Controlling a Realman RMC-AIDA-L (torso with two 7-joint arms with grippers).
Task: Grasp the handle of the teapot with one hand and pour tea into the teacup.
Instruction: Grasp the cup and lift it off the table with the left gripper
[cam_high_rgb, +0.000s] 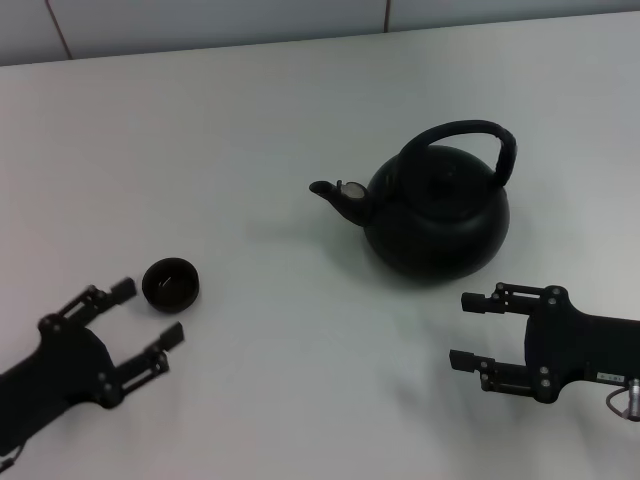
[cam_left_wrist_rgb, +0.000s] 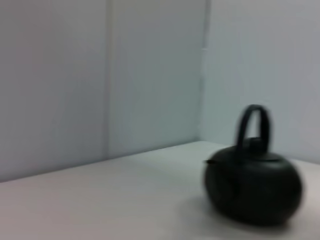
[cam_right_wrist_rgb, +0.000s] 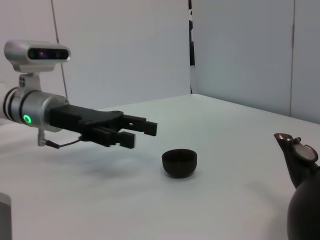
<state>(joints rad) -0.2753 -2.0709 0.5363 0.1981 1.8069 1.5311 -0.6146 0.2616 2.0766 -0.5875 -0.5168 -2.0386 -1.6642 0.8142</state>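
The teapot (cam_high_rgb: 436, 215) sits upright on the white table (cam_high_rgb: 250, 130), handle (cam_high_rgb: 470, 135) arched over it, spout towards the teacup (cam_high_rgb: 170, 283). Left gripper (cam_high_rgb: 143, 315) — fingers spread — hovers just beside the teacup. Right gripper (cam_high_rgb: 468, 330) — also spread, holding nothing — hangs near the teapot's front.

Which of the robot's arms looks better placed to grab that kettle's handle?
Right. The right gripper, fingers open, sits just beside the round matte-black teapot; the left gripper is by the tiny black teacup.
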